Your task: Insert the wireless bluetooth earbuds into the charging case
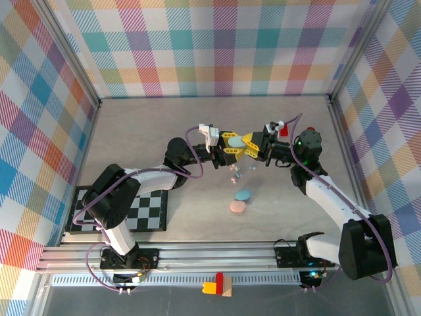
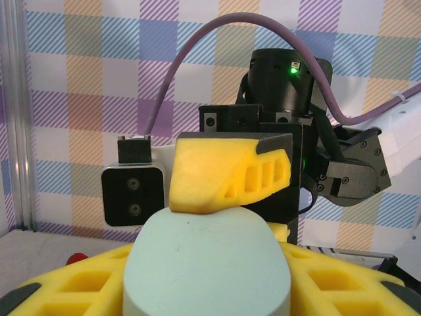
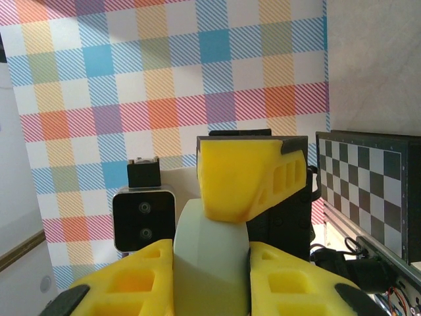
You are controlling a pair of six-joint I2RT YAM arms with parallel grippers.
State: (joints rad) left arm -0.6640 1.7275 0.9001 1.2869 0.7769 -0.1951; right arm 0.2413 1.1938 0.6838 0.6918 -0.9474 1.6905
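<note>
Charging case (image 1: pixel 235 139), mint (oval), held aloft, clamped by left hand (image 1: pixel 228 146) and right hand (image 1: pixel 250 143)

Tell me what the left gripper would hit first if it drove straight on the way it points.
The left gripper has the mint case between its fingers. Straight ahead, it would likely meet the right gripper first: its yellow finger rests on the case's far end.

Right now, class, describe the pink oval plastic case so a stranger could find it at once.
On the grey tabletop, look right of the black-and-white checkerboard mat. Two oval plastic cases lie together; pick the pink case, nearer the arm bases than the blue case.
</note>
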